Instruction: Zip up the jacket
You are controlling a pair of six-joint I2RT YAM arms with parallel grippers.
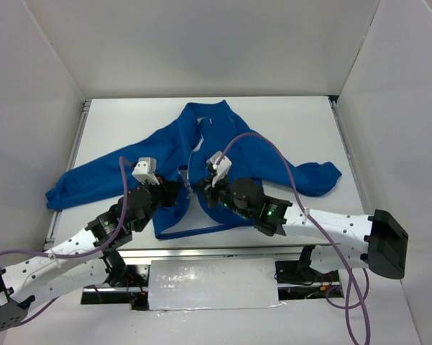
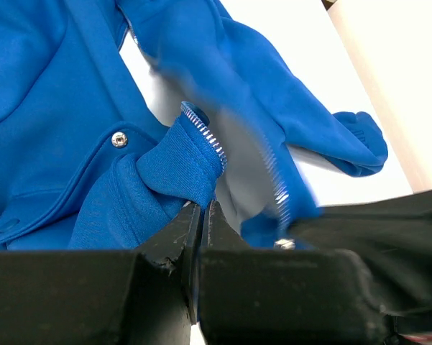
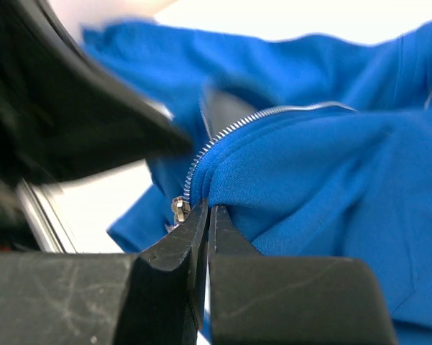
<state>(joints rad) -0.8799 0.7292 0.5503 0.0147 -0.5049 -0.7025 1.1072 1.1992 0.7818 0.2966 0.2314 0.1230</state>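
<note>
Clamps the left gripper [image 2: 203, 210] tight on the ribbed bottom corner of one front edge of the jacket [image 1: 269, 162], with the zipper teeth [image 2: 205, 135] rising straight off the fingertips and a snap [image 2: 118, 139] just to their left. Clamps the right gripper [image 3: 205, 210] just as tight on the bottom of the other front edge, with what looks like the slider [image 3: 178, 208] right beside its left finger and that side's teeth running up and away to the right. Holds the two grippers close together, tip toward tip, low on the jacket's opening. Probably does so to line up the two zipper ends and feed the pin into the slider, which needs both halves lifted and held taut. Has the rest of the jacket spread on the table [image 1: 115, 118] beyond the grippers: collar at the far end, a sleeve trailing out past each one, front open up the middle. Reads as not yet started, with no joined teeth showing above either grip. Cannot tell through the blur whether the two ends touch. Calls for fine alignment next. Risks the soft fleece slipping or folding between the fingers and throwing the ends off line.
</note>
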